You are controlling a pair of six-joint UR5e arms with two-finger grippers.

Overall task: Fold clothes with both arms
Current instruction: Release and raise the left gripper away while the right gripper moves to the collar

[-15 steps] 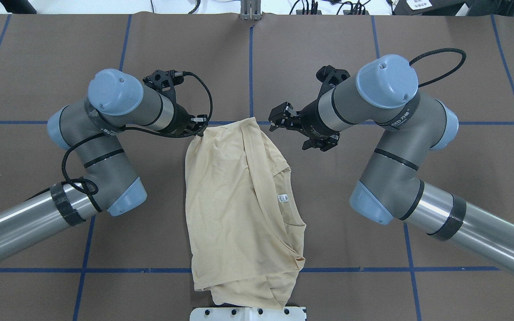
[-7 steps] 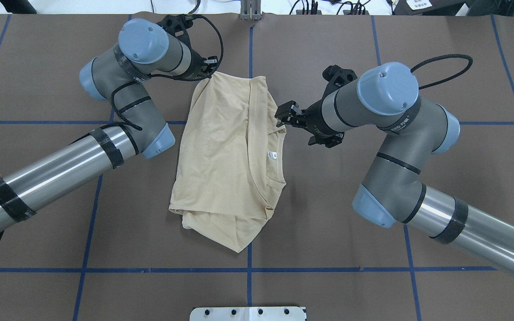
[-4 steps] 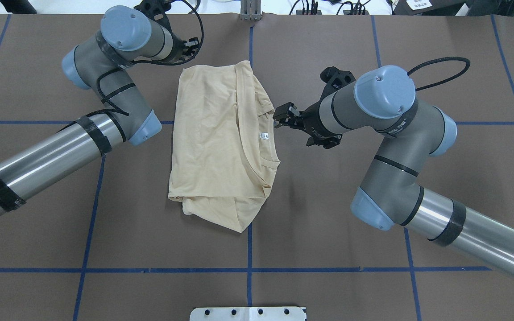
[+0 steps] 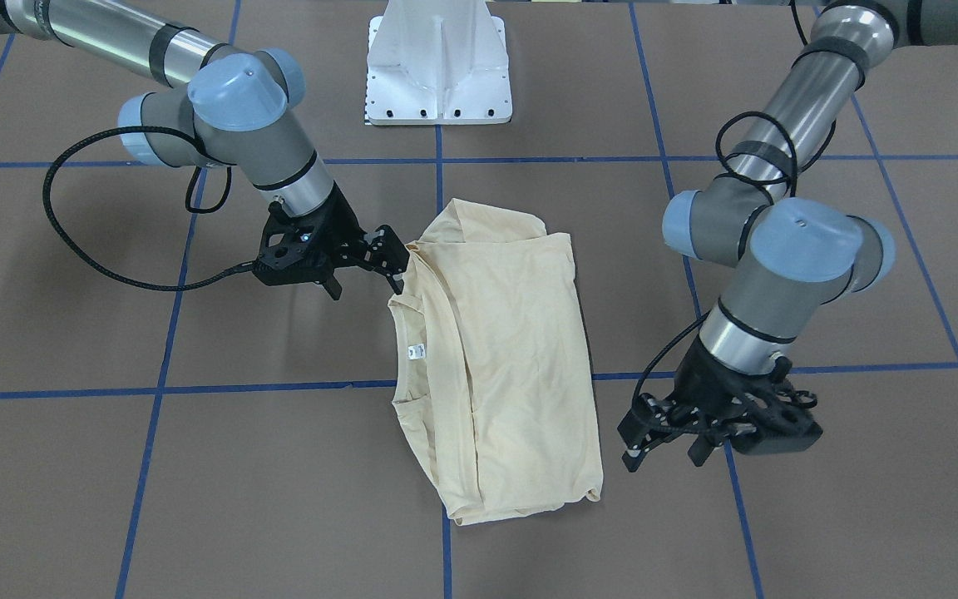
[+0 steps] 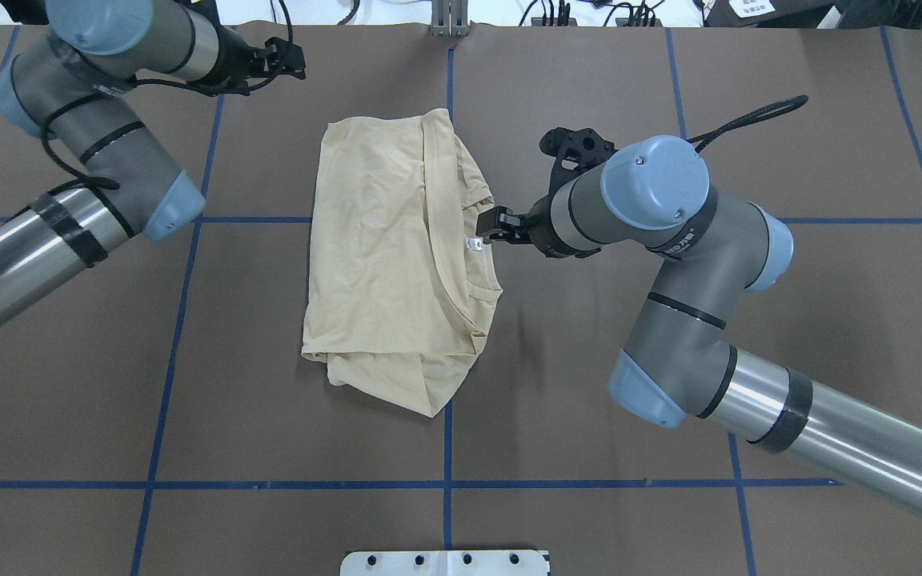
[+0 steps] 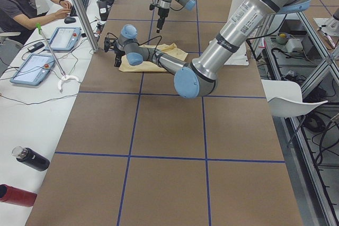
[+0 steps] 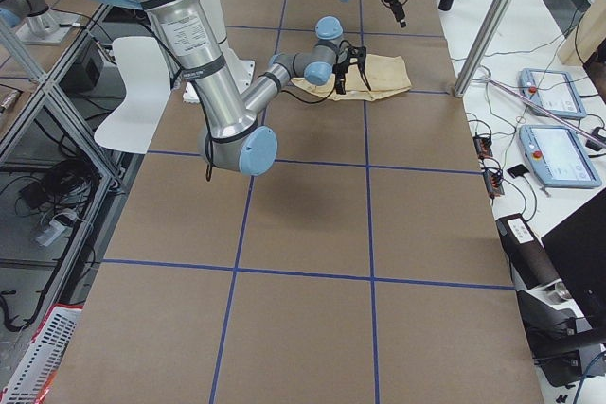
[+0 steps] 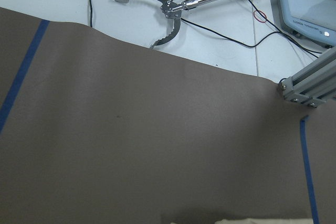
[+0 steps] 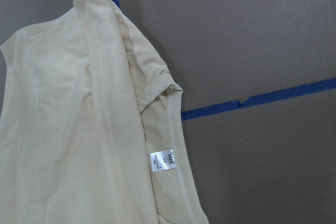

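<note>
The shirt (image 5: 381, 264) lies folded at the centre of the brown table (image 5: 269, 528). It is a thin, soft knit, so I judge it light and limp, apt to sag. The seamed collar or a hem corner is best to hold. The right gripper (image 5: 490, 226) looks spread at the collar edge, pinching nothing. The left gripper (image 5: 291, 58), also spread, hangs well apart at upper left.

lab: taped table (image 5: 589, 96), teach pendants (image 6: 64, 38)
</note>
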